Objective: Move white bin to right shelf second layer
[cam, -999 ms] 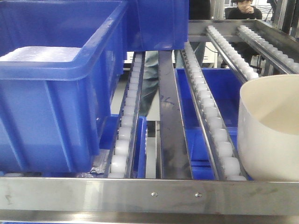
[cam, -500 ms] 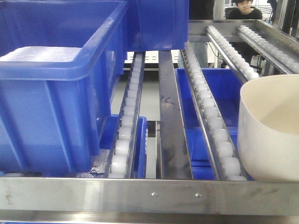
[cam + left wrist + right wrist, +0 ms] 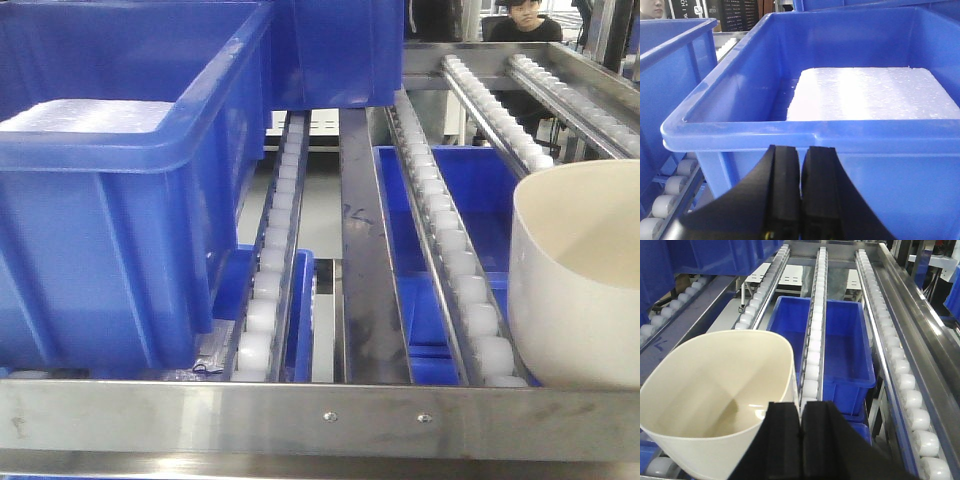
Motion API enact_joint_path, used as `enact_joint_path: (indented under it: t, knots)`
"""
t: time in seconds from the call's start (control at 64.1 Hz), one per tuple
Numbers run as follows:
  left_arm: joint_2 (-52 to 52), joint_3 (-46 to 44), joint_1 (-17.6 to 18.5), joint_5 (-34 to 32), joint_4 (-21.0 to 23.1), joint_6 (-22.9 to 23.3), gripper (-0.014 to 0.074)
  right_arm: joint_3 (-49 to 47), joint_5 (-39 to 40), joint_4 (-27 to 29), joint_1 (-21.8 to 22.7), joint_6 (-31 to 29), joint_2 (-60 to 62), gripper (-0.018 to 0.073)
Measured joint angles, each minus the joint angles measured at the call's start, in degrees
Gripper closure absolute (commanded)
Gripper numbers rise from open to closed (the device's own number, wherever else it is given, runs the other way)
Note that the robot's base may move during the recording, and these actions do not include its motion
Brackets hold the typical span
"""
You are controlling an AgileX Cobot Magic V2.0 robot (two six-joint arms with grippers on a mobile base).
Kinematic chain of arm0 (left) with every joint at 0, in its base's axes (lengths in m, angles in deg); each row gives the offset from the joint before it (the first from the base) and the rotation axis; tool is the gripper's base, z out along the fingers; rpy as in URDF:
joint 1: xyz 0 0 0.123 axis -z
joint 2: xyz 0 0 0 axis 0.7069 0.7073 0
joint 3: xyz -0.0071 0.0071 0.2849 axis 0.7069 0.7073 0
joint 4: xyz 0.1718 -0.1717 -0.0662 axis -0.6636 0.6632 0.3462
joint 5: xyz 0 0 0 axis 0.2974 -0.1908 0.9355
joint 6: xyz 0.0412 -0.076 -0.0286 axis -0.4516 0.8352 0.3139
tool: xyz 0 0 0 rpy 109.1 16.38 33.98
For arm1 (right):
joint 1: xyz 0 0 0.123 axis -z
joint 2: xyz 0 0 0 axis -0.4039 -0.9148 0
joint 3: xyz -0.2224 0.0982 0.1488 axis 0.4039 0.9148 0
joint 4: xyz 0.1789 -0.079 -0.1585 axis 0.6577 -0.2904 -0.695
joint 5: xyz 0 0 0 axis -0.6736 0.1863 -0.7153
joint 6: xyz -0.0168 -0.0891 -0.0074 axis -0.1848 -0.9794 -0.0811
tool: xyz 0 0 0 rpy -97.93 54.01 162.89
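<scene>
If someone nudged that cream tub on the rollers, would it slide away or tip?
The white bin is empty and thin-walled, so probably light. It sits tilted on the roller tracks, so a nudge would likely send it rolling along or rocking. Its smooth plastic looks slippery.

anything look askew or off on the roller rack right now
The white bin sits tilted on the roller tracks, its rim slanting rather than level. Otherwise nothing looks spilled or damaged; the blue crate stands square with a white foam block lying inside.
</scene>
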Motion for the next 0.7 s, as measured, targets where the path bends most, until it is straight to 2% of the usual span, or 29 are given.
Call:
enact_joint_path:
  t: [0.702]
  knots:
    - [0.0,0.0,0.0,0.0,0.0,0.0,0.0512,0.0,-1.2,0.0,0.0,0.1,0.0,0.0502]
